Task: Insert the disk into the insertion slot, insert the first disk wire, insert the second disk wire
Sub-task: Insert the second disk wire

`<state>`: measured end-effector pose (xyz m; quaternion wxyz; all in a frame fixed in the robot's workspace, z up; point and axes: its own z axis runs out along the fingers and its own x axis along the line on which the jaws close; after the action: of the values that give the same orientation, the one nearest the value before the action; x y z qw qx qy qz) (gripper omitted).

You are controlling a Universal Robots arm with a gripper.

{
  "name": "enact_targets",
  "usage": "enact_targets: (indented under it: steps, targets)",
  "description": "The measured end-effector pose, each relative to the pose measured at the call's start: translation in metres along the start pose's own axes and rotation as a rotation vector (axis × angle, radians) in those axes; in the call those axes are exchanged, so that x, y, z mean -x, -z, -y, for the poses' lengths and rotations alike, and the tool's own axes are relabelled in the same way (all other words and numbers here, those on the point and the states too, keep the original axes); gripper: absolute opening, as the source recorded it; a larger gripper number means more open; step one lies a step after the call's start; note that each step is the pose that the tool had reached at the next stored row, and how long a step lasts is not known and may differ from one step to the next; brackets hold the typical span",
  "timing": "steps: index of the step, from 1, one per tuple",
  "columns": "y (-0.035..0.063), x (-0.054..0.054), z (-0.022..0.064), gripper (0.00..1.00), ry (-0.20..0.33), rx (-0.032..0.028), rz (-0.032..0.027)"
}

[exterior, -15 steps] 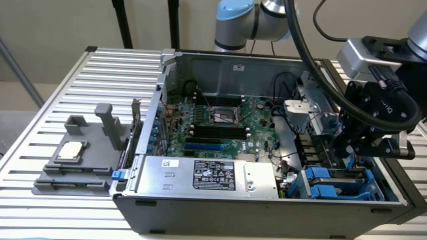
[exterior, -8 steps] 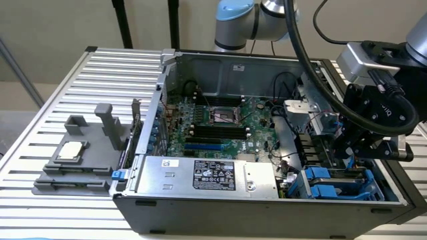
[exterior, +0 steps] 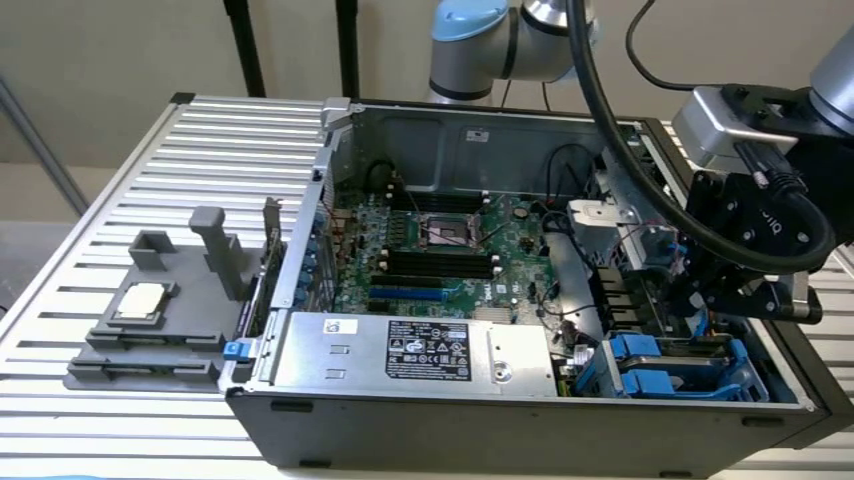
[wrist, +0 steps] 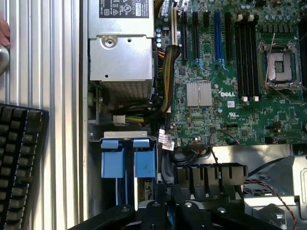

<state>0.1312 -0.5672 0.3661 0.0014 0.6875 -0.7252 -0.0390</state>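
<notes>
While the arm leans over the open computer case (exterior: 534,400) on the slatted desk (exterior: 134,160), its gripper (exterior: 727,300) works low in the drive corner.

Case first: motherboard (wrist: 230,72), silver power-supply box (exterior: 414,350), then the insertion slot (exterior: 687,370) with its blue rails at the exterior view's right. I cannot tell whether the disk already sits in there. Fingers are clenched tight, apparently on a thin dark cable (wrist: 158,189) beside the blue tabs (wrist: 127,155), though what they pinch is unclear. Such a wire is probably light and floppy, with fragile pins; best held by its stiff connector.
</notes>
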Motion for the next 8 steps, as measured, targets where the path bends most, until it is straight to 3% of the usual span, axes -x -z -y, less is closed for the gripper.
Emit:
enact_targets:
  steps: [8]
  targets:
    - [-0.0093, -0.0068, 0.0031, 0.16, 0.0, 0.0004, 0.0056]
